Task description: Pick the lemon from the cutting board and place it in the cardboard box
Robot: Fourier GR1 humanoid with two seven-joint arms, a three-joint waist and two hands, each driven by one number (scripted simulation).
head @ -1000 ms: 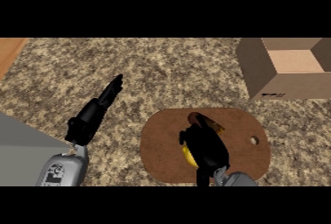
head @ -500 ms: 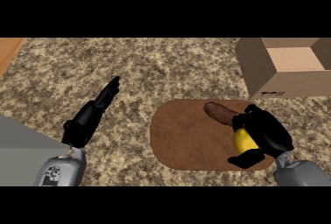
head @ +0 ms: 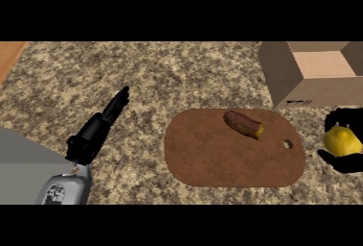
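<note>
Your lemon (head: pixel 342 141) is off the cutting board (head: pixel 234 149) now, sitting at the right edge of the view, just right of the board and nearer to you than the cardboard box (head: pixel 315 72). Your right hand (head: pixel 347 161) has it: black fingers curl round the yellow fruit from above and below, but most of it shows, and part of that hand is cut off by the view's right edge. The lemon is not inside the box; the box stands at the far right with its top open, its brown inner walls showing and a small dark label on its near face. The round-cornered brown board lies on the speckled counter (head: pixel 177 77) in the middle of the view, with a small hole near its right edge. One reddish-brown, elongated piece of food (head: pixel 243 124) lies on the board's far part, tilted, just left of the hole. Your left hand (head: pixel 106 115) is well apart at the left of the view, fingers straight and close together, pointing away over the counter and holding nothing, with its grey forearm (head: pixel 64 190) coming in from the lower left.
</note>
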